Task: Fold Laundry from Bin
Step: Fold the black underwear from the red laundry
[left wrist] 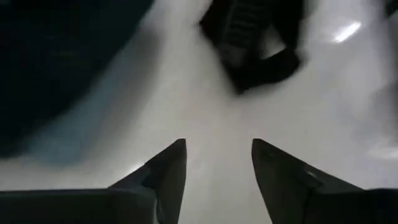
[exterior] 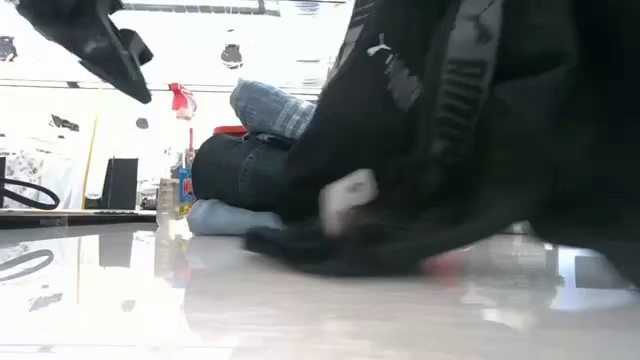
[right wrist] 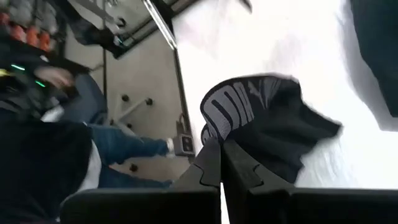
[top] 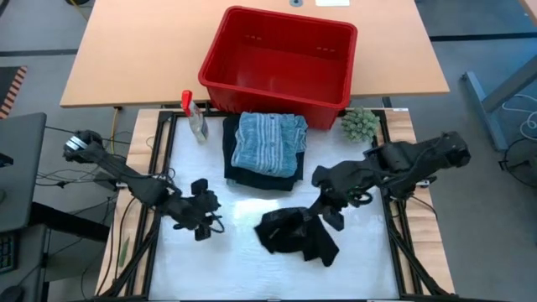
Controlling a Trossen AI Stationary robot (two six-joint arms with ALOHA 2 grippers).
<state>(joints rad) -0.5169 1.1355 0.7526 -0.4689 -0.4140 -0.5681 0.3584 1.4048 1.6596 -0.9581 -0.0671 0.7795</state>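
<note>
A black garment [top: 292,236] with a grey lettered band is held up above the white table, near the middle right. My right gripper [top: 330,216] is shut on its upper right part. My left gripper [top: 201,223] hovers open over bare table to the garment's left, with nothing between its fingers [left wrist: 168,174]. A stack of folded laundry [top: 267,147], faded blue on top of black, rests on the table in front of the red bin [top: 278,60]. In the low view the black garment [exterior: 450,130] fills the right side. My right gripper pinches the black garment between its two shut fingers at the edge of the grey lettered band [right wrist: 214,134]. The fingers slant down from the table's right side. That end is raised, and the rest of the garment [exterior: 330,245] hangs down in the air.
A small clear spray bottle with a red top [top: 195,116] stands left of the folded stack. A fuzzy green ball [top: 361,124] sits right of it. Bare white table lies along the near edge. A seated person's leg [right wrist: 118,149] shows beyond the table.
</note>
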